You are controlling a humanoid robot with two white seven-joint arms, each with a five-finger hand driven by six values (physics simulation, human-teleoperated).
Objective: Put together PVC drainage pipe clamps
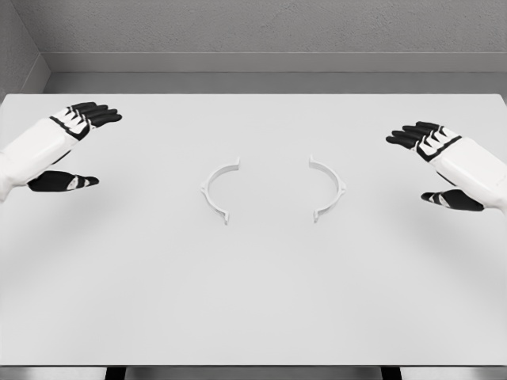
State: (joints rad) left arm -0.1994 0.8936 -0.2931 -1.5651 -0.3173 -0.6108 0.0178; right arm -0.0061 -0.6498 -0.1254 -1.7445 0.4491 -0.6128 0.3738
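Observation:
Two white half-ring clamp pieces lie flat on the white table [253, 301], their open sides facing each other with a gap between them. The left clamp half [211, 190] curves like a "(" and the right clamp half [334, 188] like a ")". My left hand [79, 146] hovers at the far left, fingers straight and thumb apart, holding nothing, well clear of the left piece. At the far right, my right hand [428, 165] mirrors it, fingers extended and empty, apart from the right piece.
A grey wall [261, 32] stands behind the table's far edge. The table's front edge runs along the bottom of the view, with dark table legs [116, 373] showing beneath it.

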